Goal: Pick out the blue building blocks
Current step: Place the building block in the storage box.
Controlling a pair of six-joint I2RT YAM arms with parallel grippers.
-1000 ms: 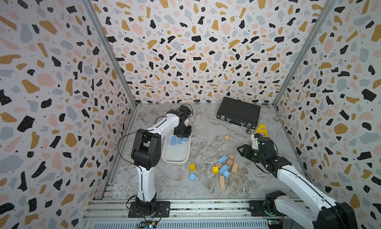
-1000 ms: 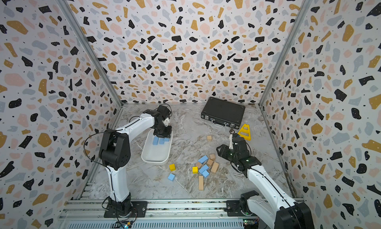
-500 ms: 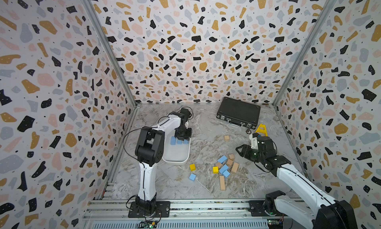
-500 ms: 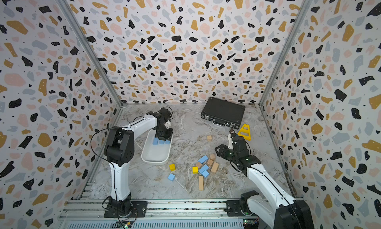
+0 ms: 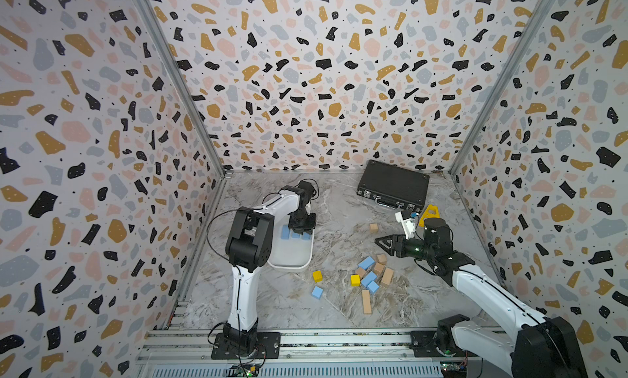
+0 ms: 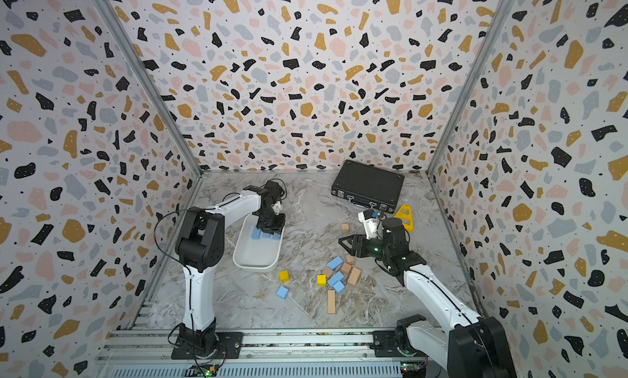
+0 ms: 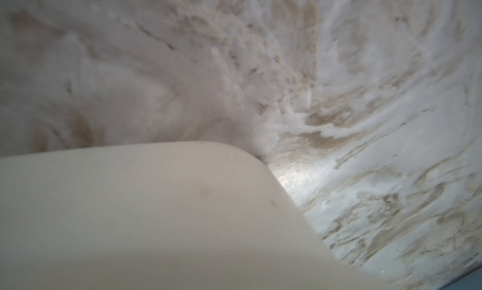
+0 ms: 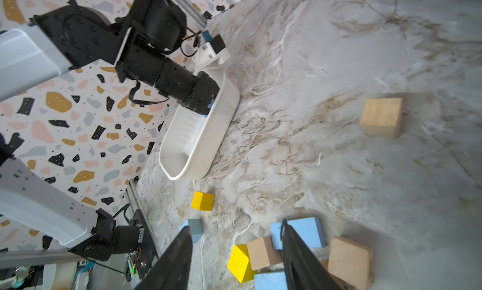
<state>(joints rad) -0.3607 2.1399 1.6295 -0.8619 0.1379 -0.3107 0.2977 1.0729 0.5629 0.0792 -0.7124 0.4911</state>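
Blue building blocks (image 5: 366,262) near right jaws

tray (image 6: 239,259): centre-left on worktop (image 6: 306,203), three blue building blocks (image 6: 255,233) at far end
left jaws: in tray, over those blocks
loose blue blocks (image 6: 334,262): four, lower centre, among yellow cubes (image 6: 284,276), wood blocks (image 6: 353,276)
right jaws: parted, empty, right of centre

My right gripper (image 5: 383,246) is black. The blue building blocks (image 5: 366,262) are pale sky-blue, the cubes (image 5: 317,275) yellow, the wood blocks (image 5: 366,301) tan. The table (image 5: 339,203) is grey-white marbling veined brown. The tray (image 5: 290,254) is white, the case (image 5: 394,184) black, the walls (image 5: 306,87) white flecked black, ochre, pink and grey.
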